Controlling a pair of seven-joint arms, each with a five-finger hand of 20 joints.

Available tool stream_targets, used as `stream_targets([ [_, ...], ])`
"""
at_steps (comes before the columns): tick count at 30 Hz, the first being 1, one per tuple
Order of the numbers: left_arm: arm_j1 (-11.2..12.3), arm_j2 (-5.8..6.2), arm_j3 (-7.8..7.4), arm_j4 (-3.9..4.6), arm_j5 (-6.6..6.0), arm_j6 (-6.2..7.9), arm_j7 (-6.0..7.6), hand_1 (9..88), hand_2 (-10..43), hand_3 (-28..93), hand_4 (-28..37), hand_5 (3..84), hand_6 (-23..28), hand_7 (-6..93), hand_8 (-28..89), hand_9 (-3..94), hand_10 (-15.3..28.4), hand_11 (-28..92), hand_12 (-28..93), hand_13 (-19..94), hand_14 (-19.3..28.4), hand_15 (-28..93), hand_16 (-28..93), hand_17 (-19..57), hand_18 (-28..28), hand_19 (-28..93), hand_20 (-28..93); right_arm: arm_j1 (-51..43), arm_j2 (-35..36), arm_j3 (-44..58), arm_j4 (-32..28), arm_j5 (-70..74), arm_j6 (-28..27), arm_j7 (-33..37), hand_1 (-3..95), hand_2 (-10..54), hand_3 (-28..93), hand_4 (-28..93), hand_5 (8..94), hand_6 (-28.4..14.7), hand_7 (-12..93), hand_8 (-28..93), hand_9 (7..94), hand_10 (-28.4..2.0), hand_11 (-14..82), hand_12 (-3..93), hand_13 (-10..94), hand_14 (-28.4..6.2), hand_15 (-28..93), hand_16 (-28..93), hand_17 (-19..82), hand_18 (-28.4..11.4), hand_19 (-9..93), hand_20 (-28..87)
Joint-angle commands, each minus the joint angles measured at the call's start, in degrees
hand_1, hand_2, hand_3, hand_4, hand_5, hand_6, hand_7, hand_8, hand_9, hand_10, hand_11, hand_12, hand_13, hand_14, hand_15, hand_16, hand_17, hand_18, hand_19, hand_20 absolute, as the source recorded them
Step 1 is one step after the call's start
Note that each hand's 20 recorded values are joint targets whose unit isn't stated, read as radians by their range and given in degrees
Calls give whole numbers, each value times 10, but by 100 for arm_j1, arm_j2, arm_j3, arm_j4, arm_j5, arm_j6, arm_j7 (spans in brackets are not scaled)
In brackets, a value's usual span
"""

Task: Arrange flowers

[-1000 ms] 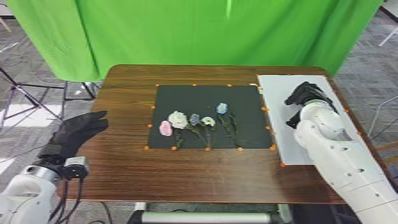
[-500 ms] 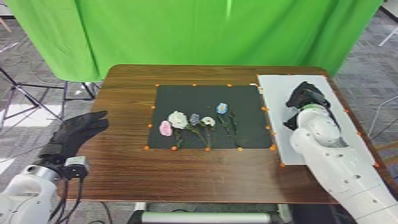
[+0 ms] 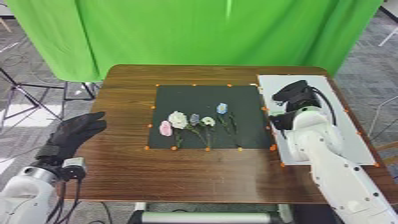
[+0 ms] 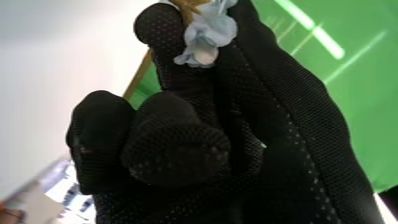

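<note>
Brown wood table: bears a white board on the right and, beside it, a black mat ringed with orange marks.
Left hand: at the table's left edge, released, fingers loosely straight, holding nothing. Judged to be waiting.
Pink flower: leftmost on the mat, in the near half.
White flower, purple-blue flower, cream flower: side by side in a close group, stems running toward the near edge.
Blue flower: right of the group and farther up, its stem also pointing near.
Right hand: above the white board, grasping a pale blue flower between gloved fingers. How much stem is gripped cannot be told.
Step in hand: judged to be bringing this flower to the five laid out; the arrangement appears part done.
Risk, grip: the flower may twist or slip if the fingers bear unevenly on it; too hard a squeeze may crush the petals.
Risk, placing: a low approach could let the glove sweep the blue flower aside; a trailing stem could snag those already laid.
Risk, release: petals may cling to the fabric and drag the flower askew.
Green curtain: hangs beyond the far edge.
</note>
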State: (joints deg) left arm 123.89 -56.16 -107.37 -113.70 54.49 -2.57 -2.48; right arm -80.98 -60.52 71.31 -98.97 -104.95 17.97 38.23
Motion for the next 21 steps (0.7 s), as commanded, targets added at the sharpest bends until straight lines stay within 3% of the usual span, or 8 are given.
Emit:
stream_targets([
  [1,55,16,-34,-52,26,5,-13,283,50,618,-203,443,22,132,-77,439,140,210,118,339,183,161,7,4,138,117,135,-403,-775,-88,-108,723,762,88,694,-95,501,-141,820,-26,221,102,900,-111,113,425,913,2,613,310,673,-84,930,468],
  [7,91,-13,-54,-59,29,9,-23,283,50,618,-203,442,22,133,-77,439,141,210,118,338,184,161,7,4,138,117,135,-624,-1248,-265,-131,739,1422,10,705,-95,478,-126,821,-27,223,94,901,-114,105,413,931,2,558,316,686,-69,913,425],
  [21,71,3,-44,-46,26,7,9,281,48,621,-202,442,22,133,-77,439,141,211,119,339,184,161,7,3,138,117,135,-773,-1384,-309,-60,452,1408,-137,694,-95,485,-128,804,-19,239,83,887,-114,86,404,937,-5,524,329,685,-75,891,423],
])
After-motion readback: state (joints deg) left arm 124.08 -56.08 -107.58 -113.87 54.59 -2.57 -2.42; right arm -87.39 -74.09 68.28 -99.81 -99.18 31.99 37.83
